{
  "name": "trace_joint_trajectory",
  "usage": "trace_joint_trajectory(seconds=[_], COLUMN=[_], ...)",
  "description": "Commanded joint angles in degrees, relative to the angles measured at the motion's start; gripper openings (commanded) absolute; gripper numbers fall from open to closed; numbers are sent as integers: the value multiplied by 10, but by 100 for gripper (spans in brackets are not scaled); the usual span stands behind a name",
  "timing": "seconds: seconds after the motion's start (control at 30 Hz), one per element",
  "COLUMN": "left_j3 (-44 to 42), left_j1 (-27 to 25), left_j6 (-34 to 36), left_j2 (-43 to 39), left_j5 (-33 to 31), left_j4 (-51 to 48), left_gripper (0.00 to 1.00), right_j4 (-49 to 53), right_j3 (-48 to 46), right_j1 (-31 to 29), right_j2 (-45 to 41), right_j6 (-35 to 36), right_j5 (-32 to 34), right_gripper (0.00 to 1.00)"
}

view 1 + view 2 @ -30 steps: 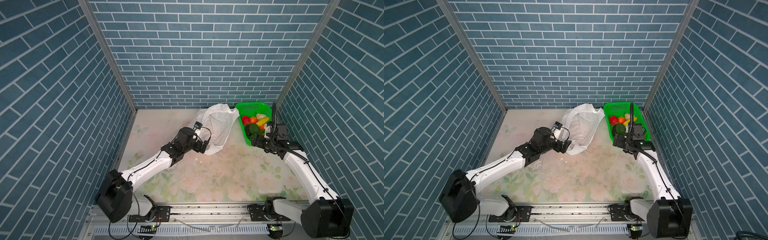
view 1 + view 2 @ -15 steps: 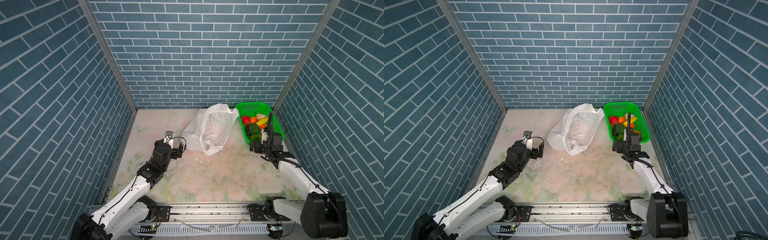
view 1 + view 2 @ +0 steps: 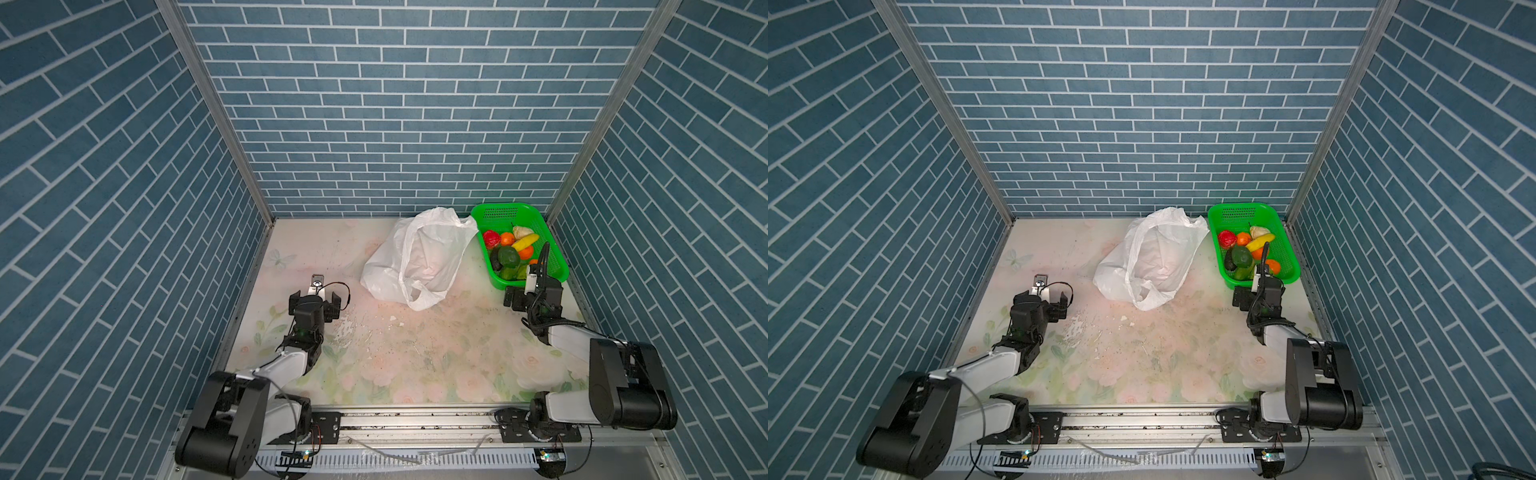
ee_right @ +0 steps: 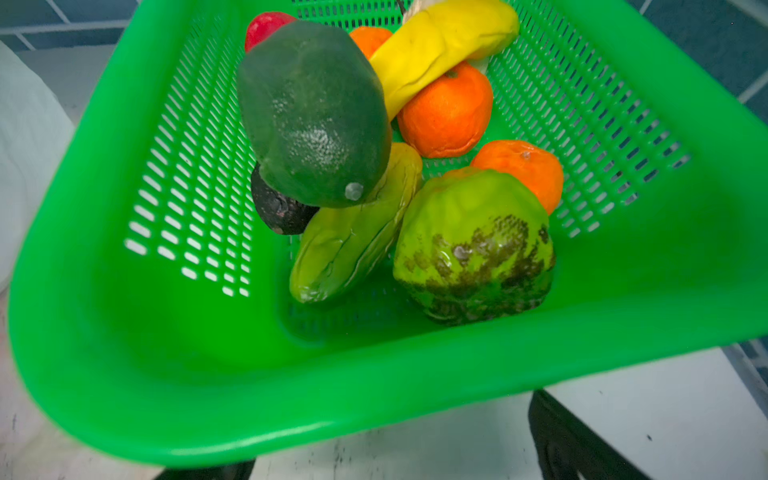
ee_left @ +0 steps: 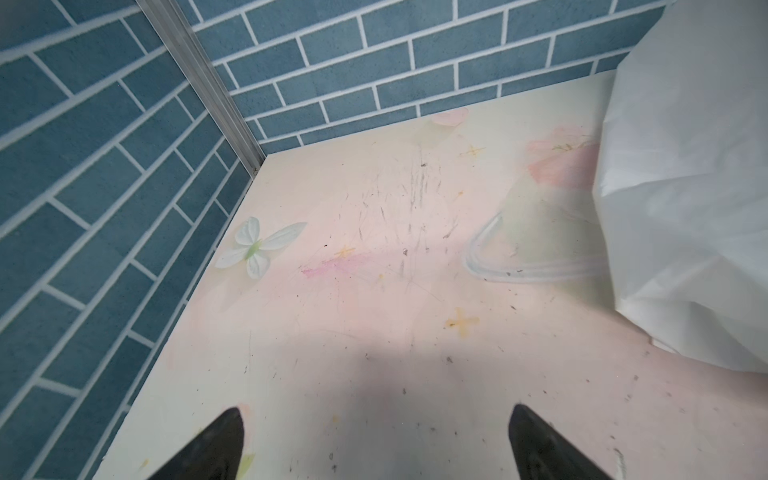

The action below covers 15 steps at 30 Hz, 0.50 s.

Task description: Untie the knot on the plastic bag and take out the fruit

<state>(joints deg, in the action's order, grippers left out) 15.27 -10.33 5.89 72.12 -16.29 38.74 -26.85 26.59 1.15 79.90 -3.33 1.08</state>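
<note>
**A:** Where the table runs into its far right corner, what sits there?

**B:** A green slotted basket, with the fruit heaped inside. There is a red one at the far end beside a pale cream one. A yellow banana lies across some oranges. A big dark green one rests on a small blackish one and a ridged light green one. At the near end, touching that heap, is a yellow-green ball with dark speckles.

**A:** And the bag?

**B:** The bag lies by the far edge, about the middle. Its top corner touches the basket's left rim. It is thin, white, crinkled and translucent, and it sags in soft folds. Its mouth gapes wide toward the basket, and one handle loop lies flat on the table at the bag's near end.

**A:** What about the hands?

**B:** The left hand is over the table near the left edge, well apart from the bag. Its fingers are spread wide with nothing between them. The right hand is by the right edge, just on the near side of the basket. Its fingers are also wide apart and empty. Its wrist view looks over the near rim onto the fruit. I cannot tell whether that hand touches the basket.
</note>
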Motion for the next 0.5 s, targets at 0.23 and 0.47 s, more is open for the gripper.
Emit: trace_joint_trajectory(seconds=[0.23,0.47], left_j3=[-19,-12], left_j1=[51,52], left_j6=[-12,-13], left_j2=[117,157], left_j5=[30,30], left_j4=[248,267], left_gripper=[100,100], right_j4=[-256,-253], right_j3=[-64,-57], right_j1=[16,11], right_j2=[68,80], right_j6=[3,-13], right_j5=[-2,61], right_gripper=[99,99])
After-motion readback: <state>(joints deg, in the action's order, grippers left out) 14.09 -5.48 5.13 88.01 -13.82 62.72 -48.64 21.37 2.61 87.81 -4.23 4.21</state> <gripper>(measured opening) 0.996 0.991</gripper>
